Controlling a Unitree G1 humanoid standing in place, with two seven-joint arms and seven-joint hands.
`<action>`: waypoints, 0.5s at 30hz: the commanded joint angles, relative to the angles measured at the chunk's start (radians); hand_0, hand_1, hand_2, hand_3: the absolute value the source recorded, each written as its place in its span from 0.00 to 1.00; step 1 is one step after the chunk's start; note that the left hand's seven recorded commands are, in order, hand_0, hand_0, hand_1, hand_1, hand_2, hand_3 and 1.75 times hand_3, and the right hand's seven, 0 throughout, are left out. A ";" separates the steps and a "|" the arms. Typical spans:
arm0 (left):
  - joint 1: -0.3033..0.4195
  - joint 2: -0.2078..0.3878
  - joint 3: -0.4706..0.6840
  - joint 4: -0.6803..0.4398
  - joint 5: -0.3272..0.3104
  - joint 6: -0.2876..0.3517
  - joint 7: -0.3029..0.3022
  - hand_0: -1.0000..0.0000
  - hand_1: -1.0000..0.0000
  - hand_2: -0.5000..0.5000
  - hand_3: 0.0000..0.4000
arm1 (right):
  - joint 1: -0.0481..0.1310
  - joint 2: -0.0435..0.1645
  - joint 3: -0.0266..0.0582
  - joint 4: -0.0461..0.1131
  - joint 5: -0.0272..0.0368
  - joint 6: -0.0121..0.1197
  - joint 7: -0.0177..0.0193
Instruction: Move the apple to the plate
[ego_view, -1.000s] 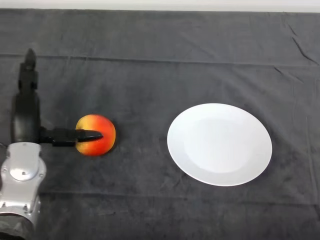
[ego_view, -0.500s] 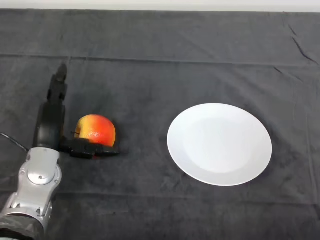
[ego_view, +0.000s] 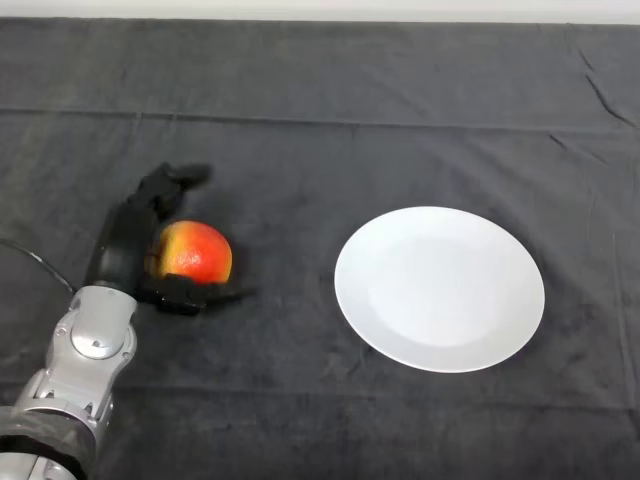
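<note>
The red and yellow apple (ego_view: 197, 254) rests on the dark cloth at the left of the table. My left hand (ego_view: 128, 243) is against its left side. The fingers (ego_view: 172, 180) curl over the apple's far side and the thumb (ego_view: 190, 296) lies along its near side, so the hand cups it. A white plate (ego_view: 440, 288) with nothing on it lies to the right, a good hand's width from the apple.
The dark cloth (ego_view: 330, 130) covers the whole table, with a fold line running across the far part. A pale strip of the table's far edge (ego_view: 320, 8) shows at the top.
The hand has moved right up to the apple. Its fingers, straight and pointing away a second ago, have bent over the apple's far side, and the thumb has dropped to its near side.
</note>
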 joint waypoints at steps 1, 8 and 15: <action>-0.044 0.019 -0.021 0.015 0.017 0.023 0.003 0.00 0.00 0.50 1.00 | 0.013 -0.020 -0.0040 -0.028 0.0099 0.004 -0.0116; -0.073 0.012 -0.032 -0.045 0.028 0.069 0.014 0.00 0.00 0.50 1.00 | 0.013 -0.020 -0.0040 -0.028 0.0099 0.004 -0.0115; -0.088 -0.015 -0.058 -0.138 0.044 0.115 0.031 0.00 0.00 0.50 1.00 | 0.013 -0.020 -0.0038 -0.028 0.0098 0.004 -0.0117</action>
